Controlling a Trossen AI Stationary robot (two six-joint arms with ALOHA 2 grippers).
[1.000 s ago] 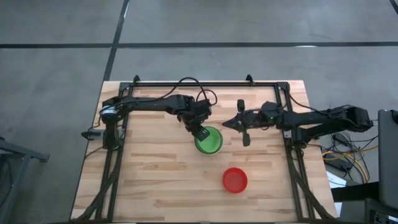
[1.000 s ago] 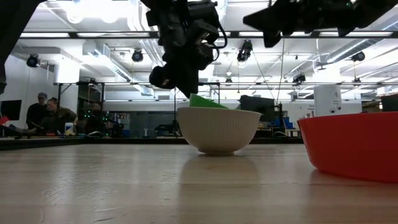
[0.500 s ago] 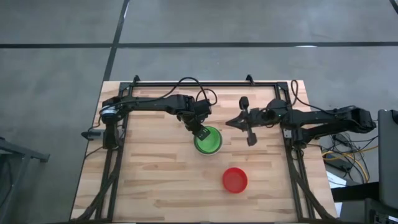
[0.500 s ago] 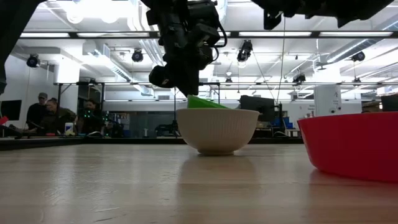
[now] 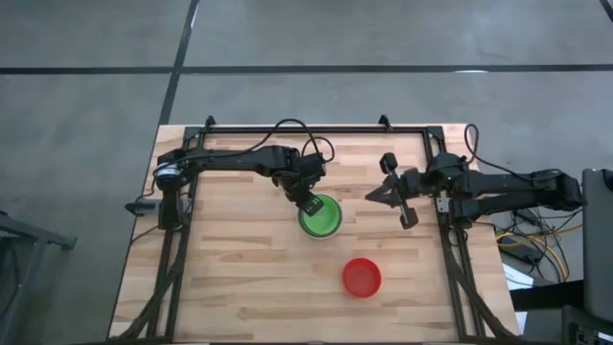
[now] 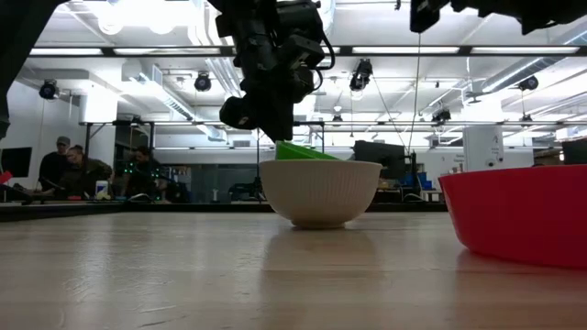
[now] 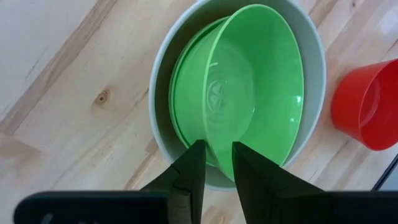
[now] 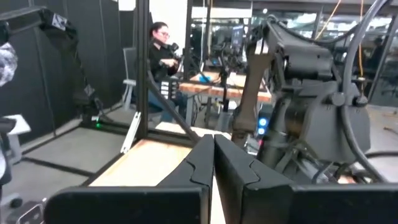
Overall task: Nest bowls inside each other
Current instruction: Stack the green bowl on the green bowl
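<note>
My left gripper [image 7: 216, 163] is part open at the rim of a green bowl [image 7: 249, 99] tilted inside the white bowl [image 7: 309, 59] mid-table. The red bowl [image 5: 362, 277], near and right, waits alone. My right gripper [image 5: 386, 195] is clenched, empty

Left pincer [image 5: 312, 205] over bowl stack [image 5: 322, 217], red bowl [image 5: 362, 277] apart, bare wood between

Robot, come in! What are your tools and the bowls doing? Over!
Left tool part open at top green bowl's rim, tilted in white bowl. Right tool shut, empty, off to the side. Red bowl waiting apart. Nothing blocking.
</note>
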